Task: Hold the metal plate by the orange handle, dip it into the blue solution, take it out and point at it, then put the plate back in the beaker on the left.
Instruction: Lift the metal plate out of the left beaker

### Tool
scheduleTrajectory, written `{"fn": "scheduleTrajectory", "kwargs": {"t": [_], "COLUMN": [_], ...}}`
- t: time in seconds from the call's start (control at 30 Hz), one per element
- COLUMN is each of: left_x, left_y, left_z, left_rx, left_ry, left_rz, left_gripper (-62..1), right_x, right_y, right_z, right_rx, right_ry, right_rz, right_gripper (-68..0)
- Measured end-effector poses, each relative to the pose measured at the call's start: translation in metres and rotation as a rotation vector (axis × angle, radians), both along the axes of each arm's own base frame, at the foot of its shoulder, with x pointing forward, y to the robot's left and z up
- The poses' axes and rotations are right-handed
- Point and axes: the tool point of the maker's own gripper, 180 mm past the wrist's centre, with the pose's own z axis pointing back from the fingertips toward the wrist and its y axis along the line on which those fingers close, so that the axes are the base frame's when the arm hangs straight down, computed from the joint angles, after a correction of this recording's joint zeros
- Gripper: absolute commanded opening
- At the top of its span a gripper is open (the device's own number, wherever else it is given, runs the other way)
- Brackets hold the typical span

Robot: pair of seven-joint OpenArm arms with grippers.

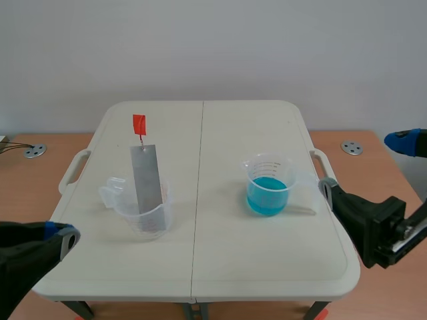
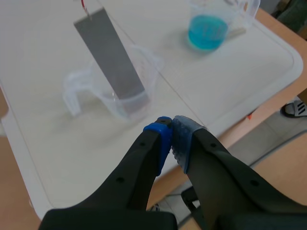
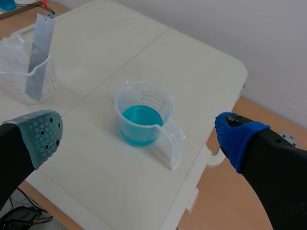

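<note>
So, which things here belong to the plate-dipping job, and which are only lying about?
For the job:
- metal plate
- its orange handle
- left beaker, holding the plate
- beaker of blue solution

Lying about:
- round metal disc on the left
- round metal disc on the right
- dark cables

A wide lane runs down the middle of the table [image 1: 220,257], between the left beaker [image 1: 143,219], its tall metal plate [image 1: 146,177] sticking up, and the blue-solution beaker [image 1: 268,190] toward the right edge.
</note>
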Motion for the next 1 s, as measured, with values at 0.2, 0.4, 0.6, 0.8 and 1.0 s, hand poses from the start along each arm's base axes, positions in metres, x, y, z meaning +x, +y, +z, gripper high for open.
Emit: {"fn": "scheduleTrajectory", "kwargs": {"t": [0.2, 0.4, 0.6, 0.8, 1.0], "left_x": [-0.037, -0.072, -0.101, -0.13, -0.156], "left_y": [0.016, 0.029, 0.043, 0.066, 0.087], "left_z": [-0.029, -0.052, -0.073, -0.099, -0.118], "left_rx": [0.127, 0.251, 0.278, 0.323, 0.357], "left_ry": [0.106, 0.224, 0.329, 0.432, 0.52], "left_rz": [0.037, 0.025, 0.038, 0.064, 0.096], "left_gripper": [-59.0, -59.0, -59.0, -59.0, -59.0], "right_x": [0.007, 0.025, 0.05, 0.075, 0.095], "right_y": [0.03, 0.048, 0.064, 0.087, 0.117], "right_z": [0.003, 0.015, 0.016, 0.004, -0.004], "right_rx": [0.04, 0.077, 0.122, 0.162, 0.164], "right_ry": [-0.008, -0.019, -0.014, 0.013, 0.046], "right_rz": [0.07, 0.106, 0.129, 0.151, 0.209], "right_gripper": [-1.2, -1.2, -1.2, -1.2, -1.2]}}
